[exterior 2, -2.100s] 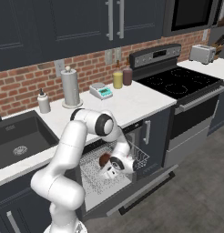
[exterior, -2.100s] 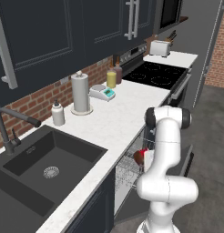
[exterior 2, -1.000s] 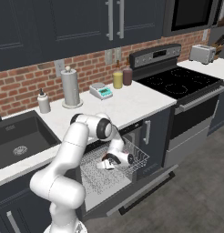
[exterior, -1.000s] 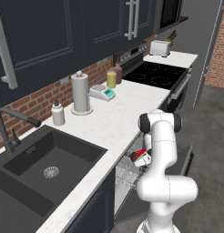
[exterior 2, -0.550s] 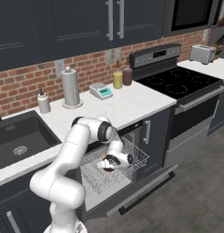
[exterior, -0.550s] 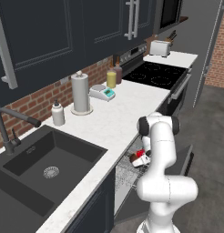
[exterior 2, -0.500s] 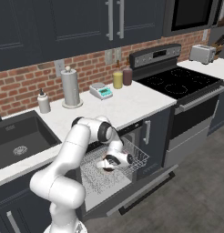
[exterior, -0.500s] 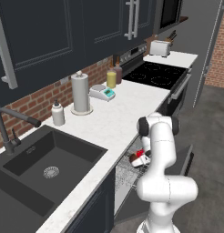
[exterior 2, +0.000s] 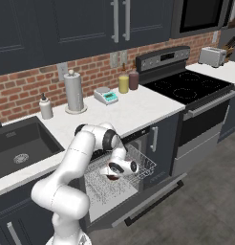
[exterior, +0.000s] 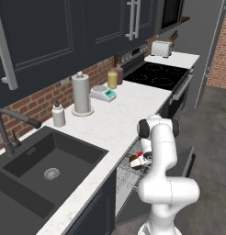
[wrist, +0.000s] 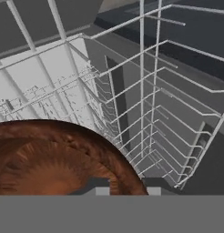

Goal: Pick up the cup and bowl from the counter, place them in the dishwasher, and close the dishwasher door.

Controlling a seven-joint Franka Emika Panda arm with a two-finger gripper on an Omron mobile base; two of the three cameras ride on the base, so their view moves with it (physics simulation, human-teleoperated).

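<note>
Bowl [wrist: 54, 159] sits at end effector [exterior 2: 120, 168] over rack [exterior 2: 138, 165].

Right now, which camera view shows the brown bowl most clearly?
The hand view: the bowl sits large and close in front of the wire rack. In the right base view it is a small dark shape at the gripper; in the left base view the arm partly hides it.

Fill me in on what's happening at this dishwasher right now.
The robot arm has reached down into the open dishwasher's pulled-out wire rack. Its gripper is low in the rack with the brown bowl right at its fingers. A red cup already sits in the rack. The dishwasher door hangs open, so closing it is left.
</note>
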